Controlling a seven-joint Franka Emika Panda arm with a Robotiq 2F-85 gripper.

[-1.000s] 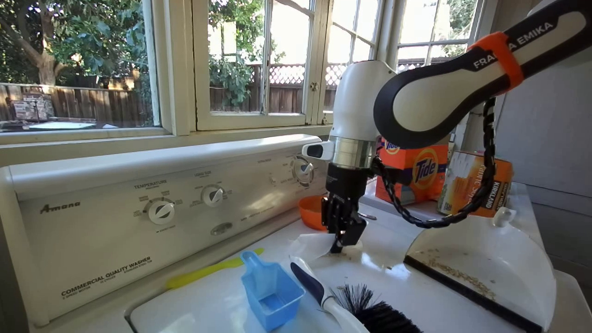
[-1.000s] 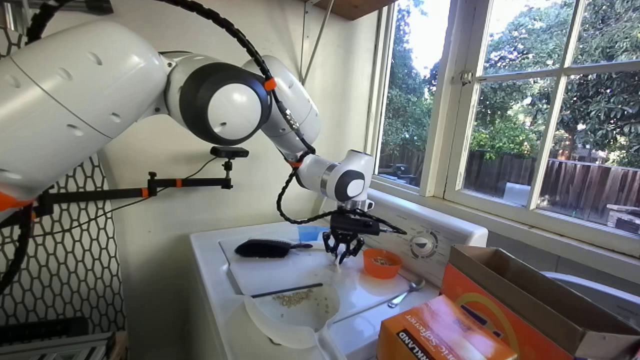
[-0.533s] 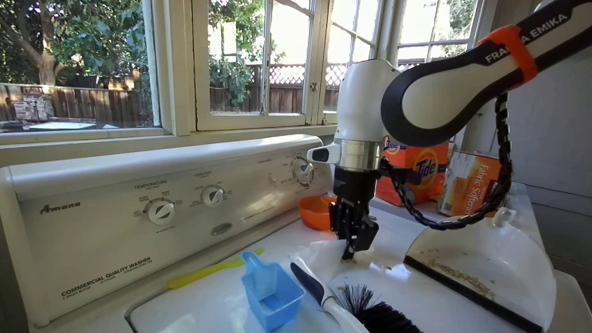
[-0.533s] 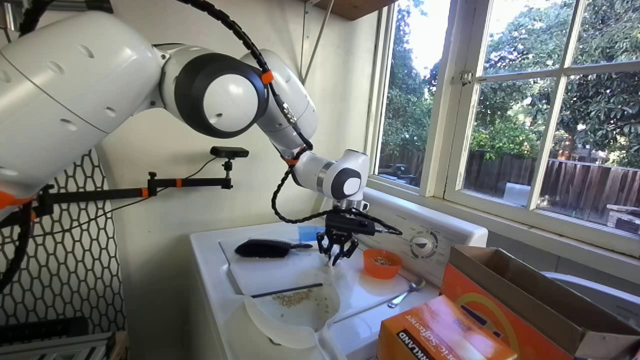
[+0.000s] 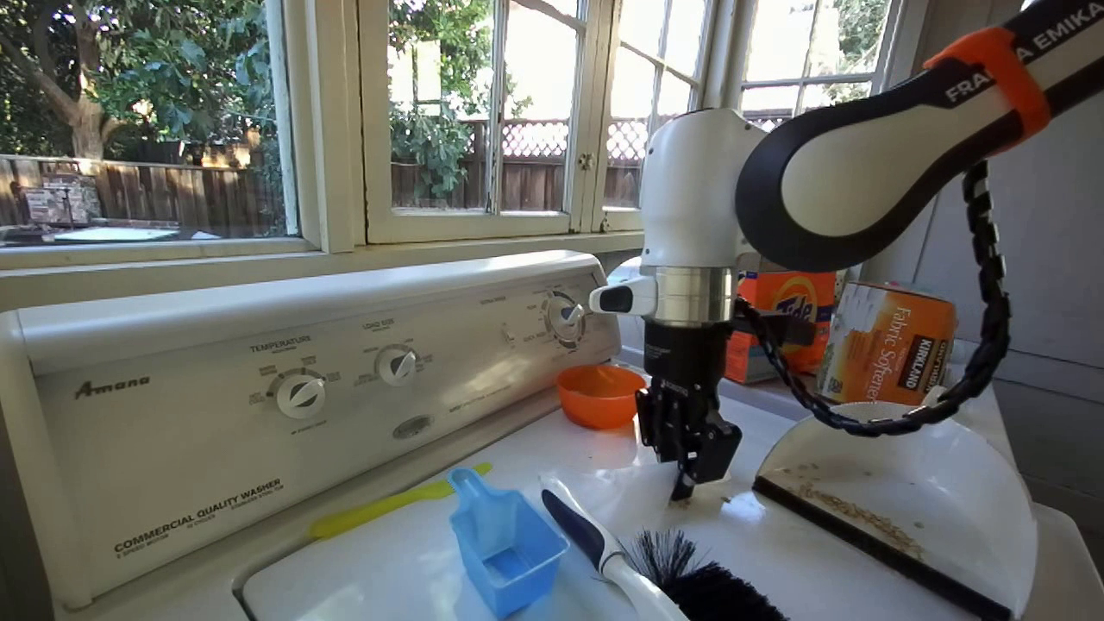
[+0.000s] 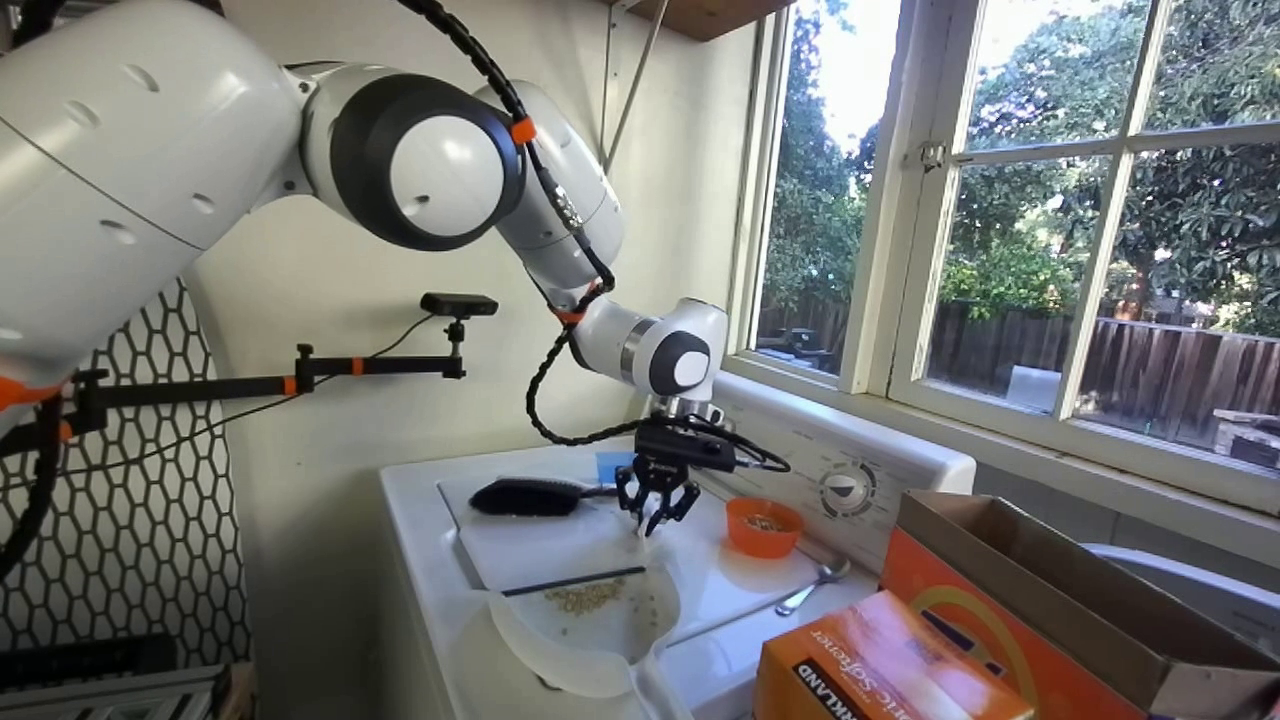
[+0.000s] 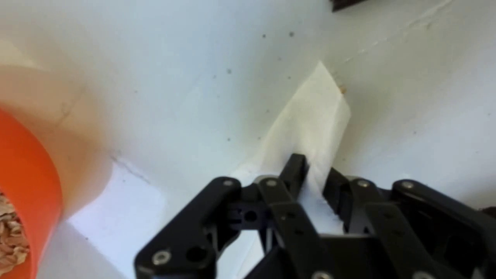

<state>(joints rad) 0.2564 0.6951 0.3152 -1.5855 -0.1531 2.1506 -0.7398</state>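
"What does the gripper (image 7: 316, 175) hold?"
"A thin white paper sheet (image 7: 310, 116), pinched between almost closed fingers (image 7: 293, 168), its pointed end reaching past their tips."
"And nearby?"
"The orange bowl (image 7: 35, 166) of flakes (image 7: 11, 236) is left in the wrist view; the white dustpan (image 5: 957, 474) lies right of the gripper in an exterior view."
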